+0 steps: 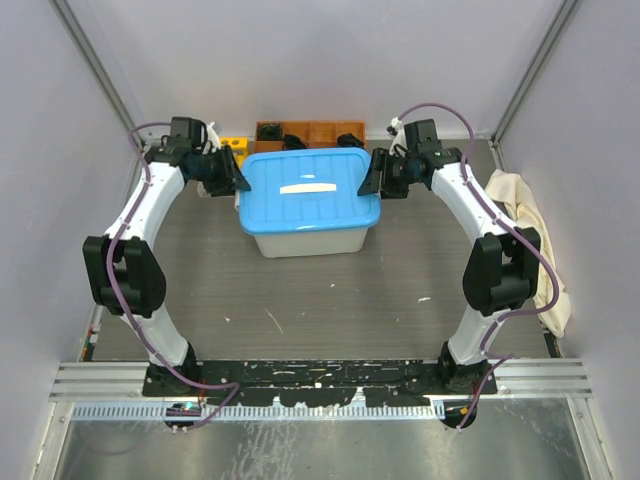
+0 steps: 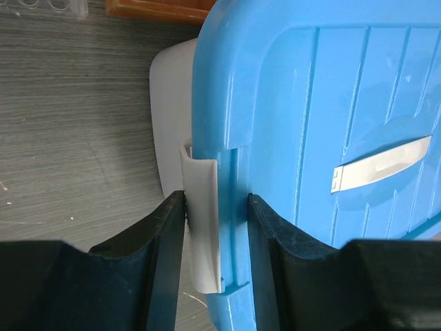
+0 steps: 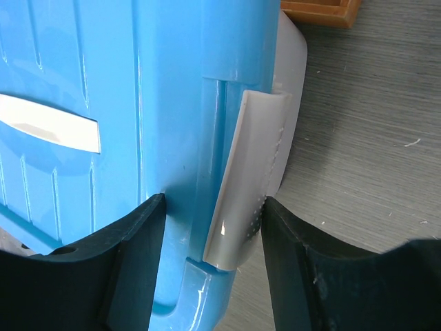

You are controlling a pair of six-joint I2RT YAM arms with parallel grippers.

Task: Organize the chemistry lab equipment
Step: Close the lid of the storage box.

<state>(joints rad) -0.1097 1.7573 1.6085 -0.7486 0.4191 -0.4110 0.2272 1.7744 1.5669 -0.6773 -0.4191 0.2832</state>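
A whitish storage box with a blue lid (image 1: 308,188) stands at the back middle of the table. My left gripper (image 1: 232,176) is closed across the box's left grey latch (image 2: 201,207): one finger touches the latch's outer face and the other lies on the lid edge (image 2: 289,124). My right gripper (image 1: 374,174) is closed the same way across the right grey latch (image 3: 253,172) and the lid (image 3: 138,103). A corner of the yellow tube rack (image 1: 233,145) shows behind the left gripper. Tubes, tongs, dropper, flasks and stick are out of view.
A brown wooden compartment tray (image 1: 310,130) stands behind the box against the back wall; it also shows in the left wrist view (image 2: 158,8) and the right wrist view (image 3: 320,10). A cream cloth (image 1: 525,235) lies along the right edge. Walls close in both sides.
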